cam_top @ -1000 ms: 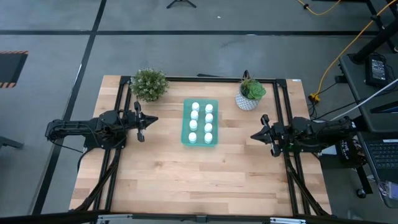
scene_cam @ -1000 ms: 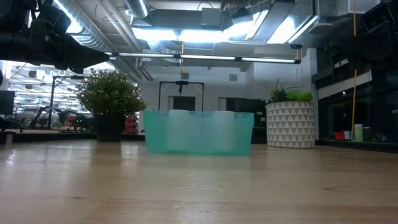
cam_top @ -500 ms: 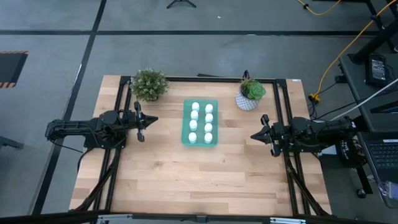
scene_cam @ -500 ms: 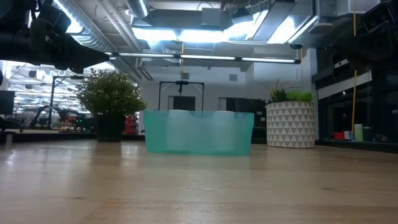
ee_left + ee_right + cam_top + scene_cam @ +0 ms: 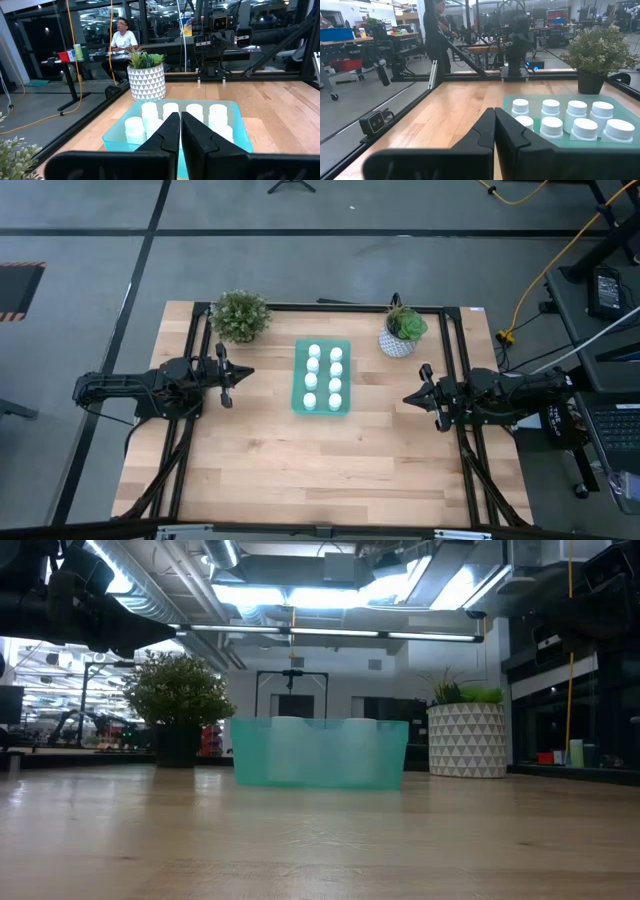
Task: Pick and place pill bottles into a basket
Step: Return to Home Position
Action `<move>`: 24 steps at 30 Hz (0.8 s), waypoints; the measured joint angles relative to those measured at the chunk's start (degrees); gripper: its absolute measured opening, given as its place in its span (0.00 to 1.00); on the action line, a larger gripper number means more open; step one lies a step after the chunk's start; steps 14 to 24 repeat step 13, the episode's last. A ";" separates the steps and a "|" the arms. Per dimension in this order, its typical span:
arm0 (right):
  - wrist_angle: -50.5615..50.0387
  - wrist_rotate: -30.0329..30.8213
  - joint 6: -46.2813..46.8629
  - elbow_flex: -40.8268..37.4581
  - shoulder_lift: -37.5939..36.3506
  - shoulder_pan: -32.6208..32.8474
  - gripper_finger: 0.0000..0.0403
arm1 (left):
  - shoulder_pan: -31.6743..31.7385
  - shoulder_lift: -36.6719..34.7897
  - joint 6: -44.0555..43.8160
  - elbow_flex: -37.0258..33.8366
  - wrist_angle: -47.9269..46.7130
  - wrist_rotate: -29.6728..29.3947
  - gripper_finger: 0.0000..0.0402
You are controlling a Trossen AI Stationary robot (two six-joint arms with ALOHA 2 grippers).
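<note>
Several small white pill bottles [image 5: 322,376] stand upright in two rows inside the teal-green basket [image 5: 345,405], which rests on the table's middle toward the far edge; they also show in the right wrist view [image 5: 577,122] and the left wrist view [image 5: 170,112]. My left gripper [image 5: 248,373] is shut and empty at the table's left, pointing toward the basket. My right gripper [image 5: 406,397] is shut and empty at the table's right, pointing toward the basket.
A bushy green plant in a dark pot [image 5: 240,316] stands at the far left. A plant in a white patterned pot [image 5: 402,333] stands at the far right. Bare wood lies along the near half of the table [image 5: 320,470]. People show in the room beyond.
</note>
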 joint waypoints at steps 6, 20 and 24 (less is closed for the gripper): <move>-0.01 0.00 0.00 0.00 0.00 -0.01 0.02 | 0.01 0.00 0.00 0.00 -0.01 -0.01 0.02; -0.01 0.00 0.00 0.00 0.00 -0.02 0.02 | 0.00 0.00 0.00 0.00 -0.01 0.00 0.03; -0.01 0.00 0.00 0.00 0.00 -0.02 0.02 | 0.00 0.00 0.00 0.00 -0.01 0.00 0.03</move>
